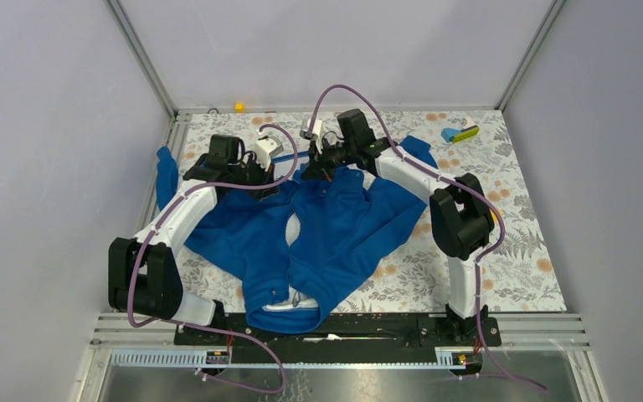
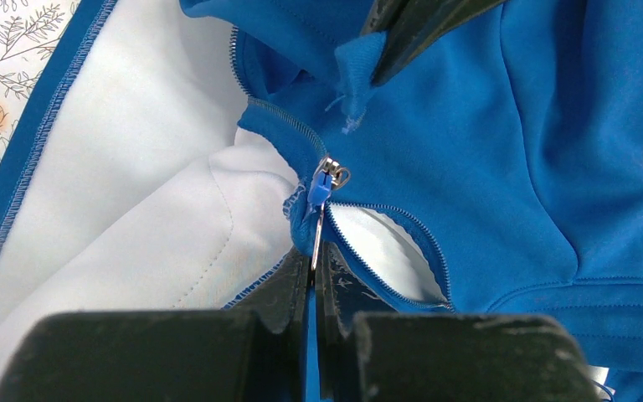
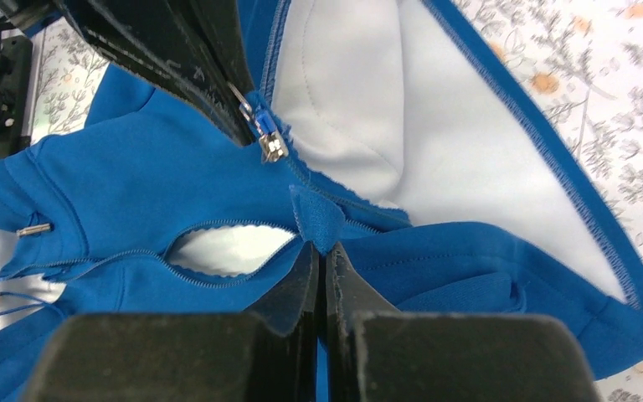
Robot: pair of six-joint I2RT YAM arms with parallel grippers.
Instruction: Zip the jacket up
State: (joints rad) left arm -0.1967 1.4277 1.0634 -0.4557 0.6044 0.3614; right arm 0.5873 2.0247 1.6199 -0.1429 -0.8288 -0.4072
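The royal-blue jacket (image 1: 335, 230) lies spread on the floral table, its white-lined collar at the near edge and its hem at the far side. My left gripper (image 1: 266, 172) is shut on the silver zipper pull (image 2: 316, 239), just below the slider (image 2: 328, 177). My right gripper (image 1: 322, 163) is shut on a blue fabric tab (image 3: 316, 219) at the zipper's bottom end. In the left wrist view the jacket (image 2: 536, 167) fills the frame, with the right fingers (image 2: 410, 29) at the top. In the right wrist view the slider (image 3: 270, 144) sits by the left fingers (image 3: 176, 59). A gap (image 3: 230, 249) shows between the zipper teeth.
A small yellow object (image 1: 239, 106) lies at the back edge. A blue block and a yellow-green block (image 1: 460, 132) lie at the back right. Enclosure walls close in left, right and back. Metal drawstring tips (image 3: 33, 228) lie on the jacket (image 3: 134, 167).
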